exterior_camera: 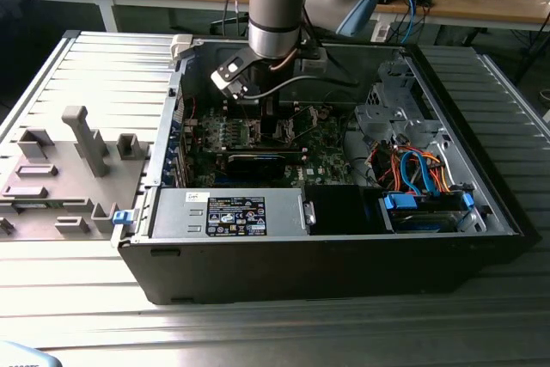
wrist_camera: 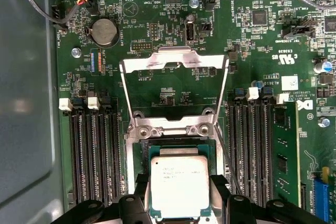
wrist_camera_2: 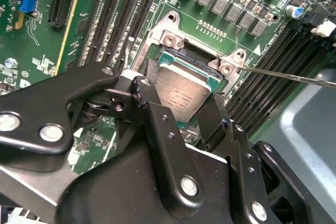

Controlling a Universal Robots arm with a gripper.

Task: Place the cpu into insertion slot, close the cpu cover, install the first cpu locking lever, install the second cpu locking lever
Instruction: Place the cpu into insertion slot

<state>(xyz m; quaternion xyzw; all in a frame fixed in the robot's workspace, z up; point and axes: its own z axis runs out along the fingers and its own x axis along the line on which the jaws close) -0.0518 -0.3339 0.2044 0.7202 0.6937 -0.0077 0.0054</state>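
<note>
The cpu (wrist_camera: 178, 184), a flat square chip with a silvery top, sits between the two black fingers (wrist_camera: 219, 188) of my gripper (wrist_camera: 178, 195), which is shut on its sides. It hovers just over the insertion slot (wrist_camera: 173, 139) on the green motherboard (wrist_camera: 157, 90), slightly tilted in the second wrist view, where the cpu (wrist_camera_2: 184, 92) covers little of the socket's silvery rim (wrist_camera_2: 173, 38). The cpu cover (wrist_camera: 173, 60) is swung open, standing raised at a slant beyond the socket. A thin locking lever (wrist_camera_2: 294, 77) sticks out sideways, unlatched. In the exterior view my gripper (exterior_camera: 258, 113) reaches down inside the computer case.
Long black memory slots (wrist_camera: 92, 150) flank the socket on both sides. A round coin battery (wrist_camera: 103, 31) and small connectors lie beyond the open cover. The case (exterior_camera: 344, 247) walls, the power supply (exterior_camera: 228, 212) and drive cables (exterior_camera: 412, 169) surround the board.
</note>
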